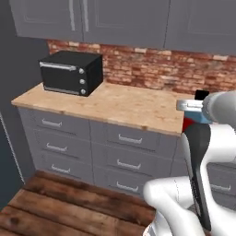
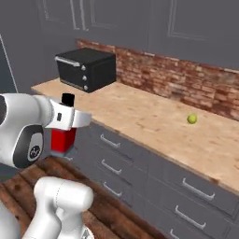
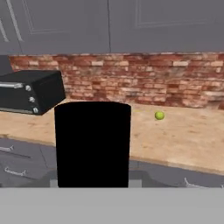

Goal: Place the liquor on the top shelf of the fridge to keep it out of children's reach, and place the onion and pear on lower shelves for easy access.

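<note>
Liquor [image 2: 63,134] sits clamped in my hand [image 2: 65,122], lifted off the surface [image 2: 154,123] where the pear [image 2: 192,119] waits, so I judge this the carry step, needing a drive to the fridge's top shelf.

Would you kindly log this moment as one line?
claw: shut on liquor | liquor: lifted, off the counter | pear: on counter | toaster oven: on counter

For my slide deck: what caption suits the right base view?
Arm carries the liquor bottle off the wooden counter, leaving the pear far to the right of the toaster oven.
</note>
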